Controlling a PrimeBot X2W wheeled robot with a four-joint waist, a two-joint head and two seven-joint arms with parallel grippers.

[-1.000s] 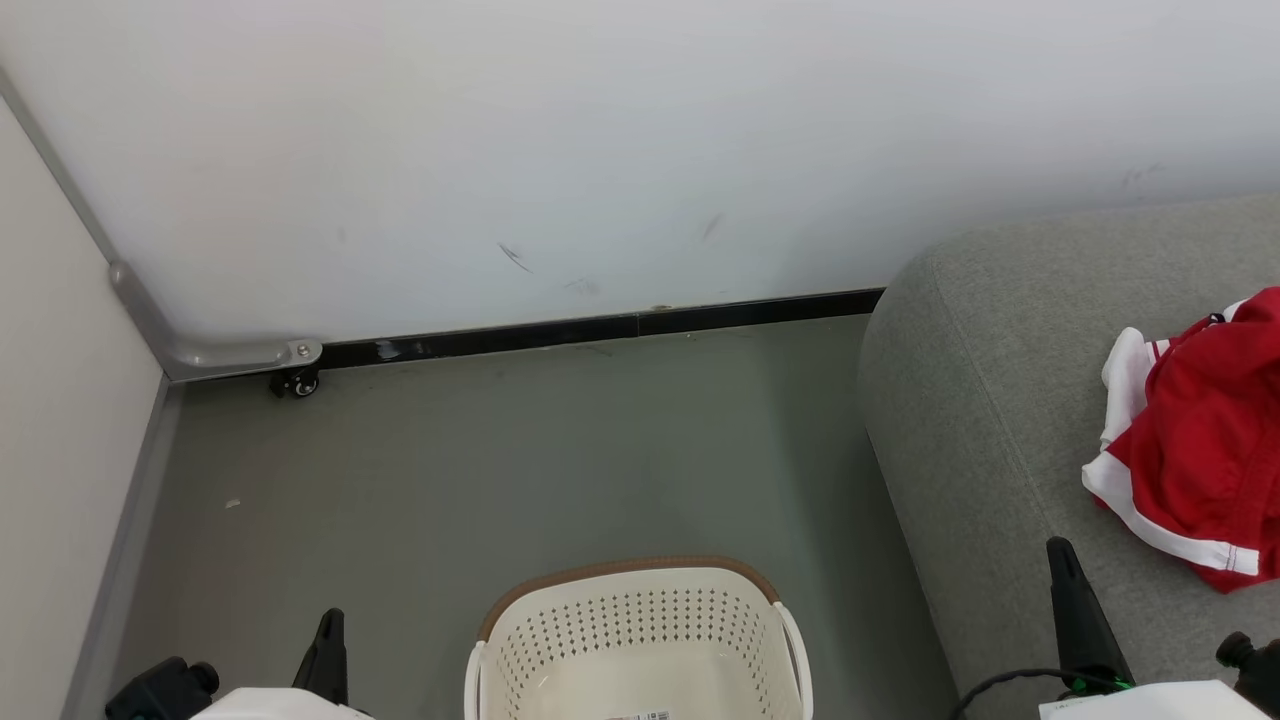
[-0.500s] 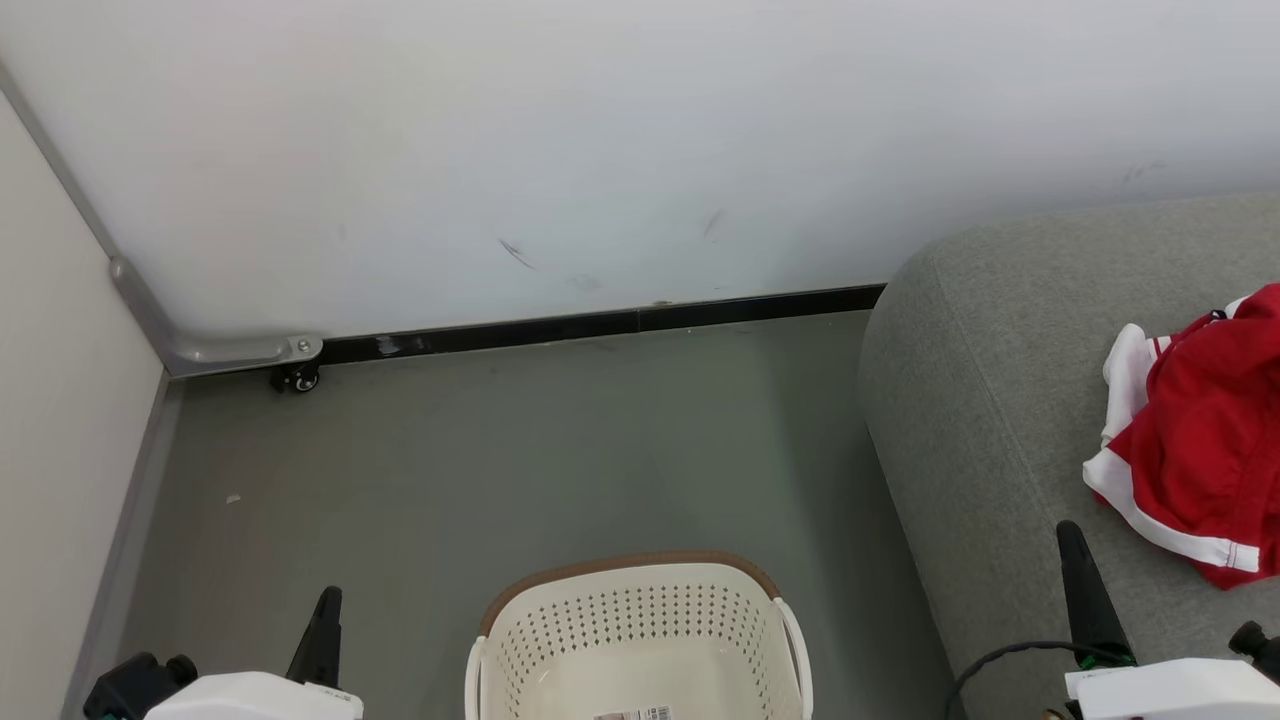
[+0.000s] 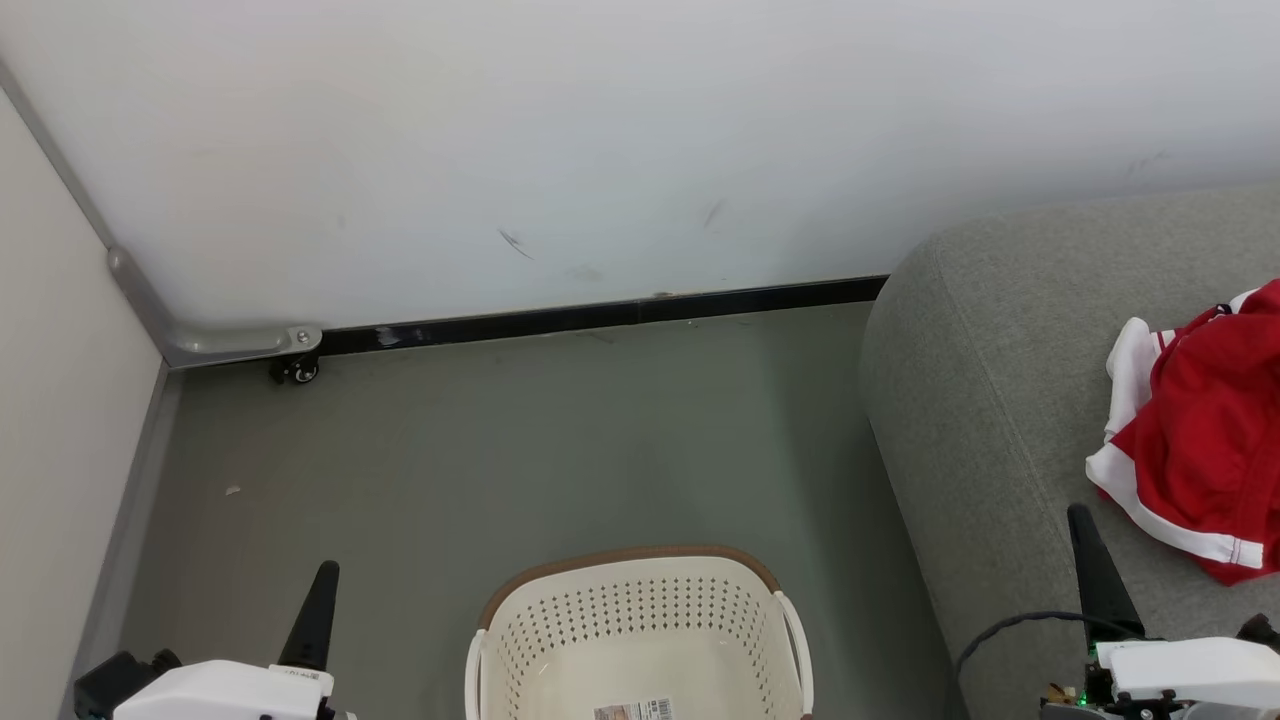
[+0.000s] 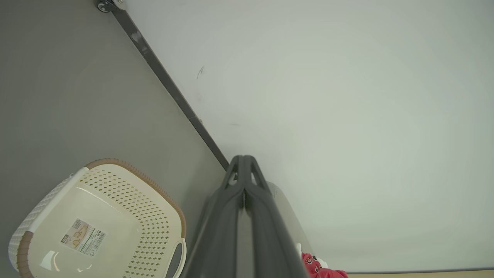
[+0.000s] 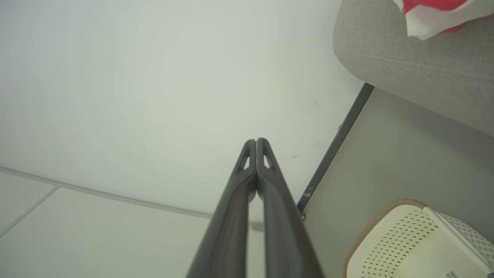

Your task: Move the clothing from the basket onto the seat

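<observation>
- On the grey seat (image 3: 980,400) lies the red-and-white clothing (image 3: 1200,440).
- Basket (image 3: 640,612) stands on the floor (image 3: 500,450) just beside the seat.
- Left gripper (image 4: 243,158) and right gripper (image 5: 256,140): fingers pressed together, gripping nothing.

We're looking at what seems a lab's mock-up of a home corner: a bare white partition (image 3: 600,150) up top stands on a caster (image 3: 296,370) at upper left, with a plain grey floor (image 3: 500,450) mid-frame, a seat (image 3: 980,380) at right and a basket (image 3: 625,556) at bottom centre.
</observation>
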